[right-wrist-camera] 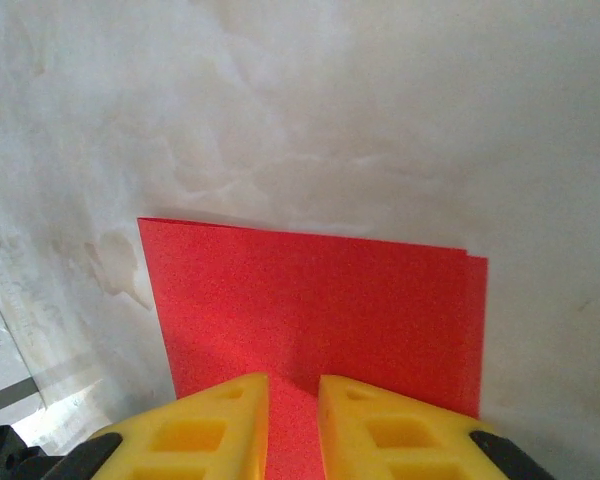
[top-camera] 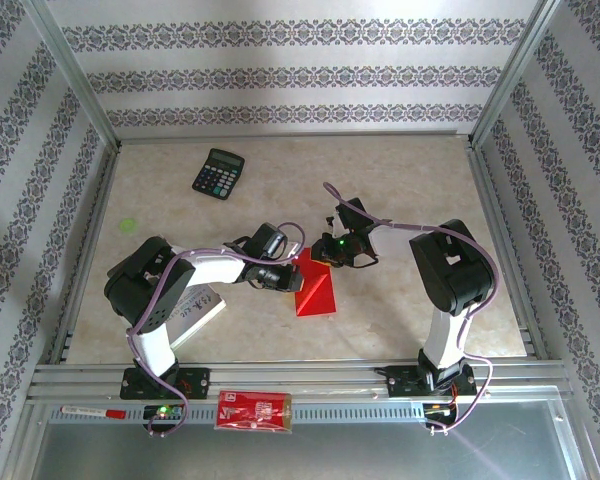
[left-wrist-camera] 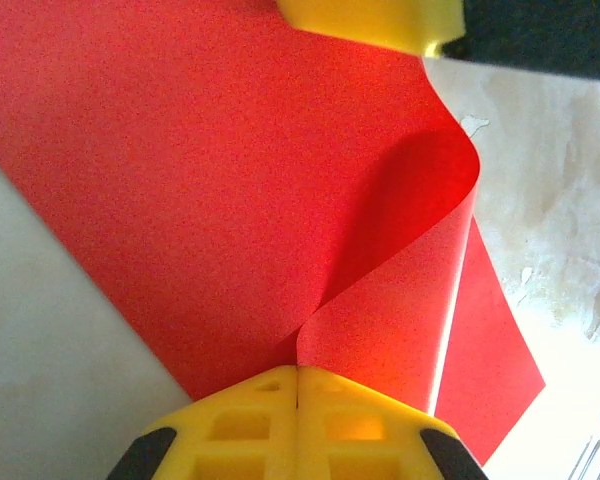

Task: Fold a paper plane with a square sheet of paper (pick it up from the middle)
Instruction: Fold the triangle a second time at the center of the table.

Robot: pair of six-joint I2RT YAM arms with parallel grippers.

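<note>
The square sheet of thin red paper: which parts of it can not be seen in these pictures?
- Top view: the left gripper covers part of the square sheet of thin red paper.
- Left wrist view: the picture's top edge cuts it off.
- Right wrist view: the right gripper hides its near edge.

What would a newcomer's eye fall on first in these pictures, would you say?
The bright red sheet of paper lies mid-table, with both arms meeting over it. The left pincer is shut on a curled-up part of it, while the right pincer stands open over the flat part. A black calculator sits far back on the left.
</note>
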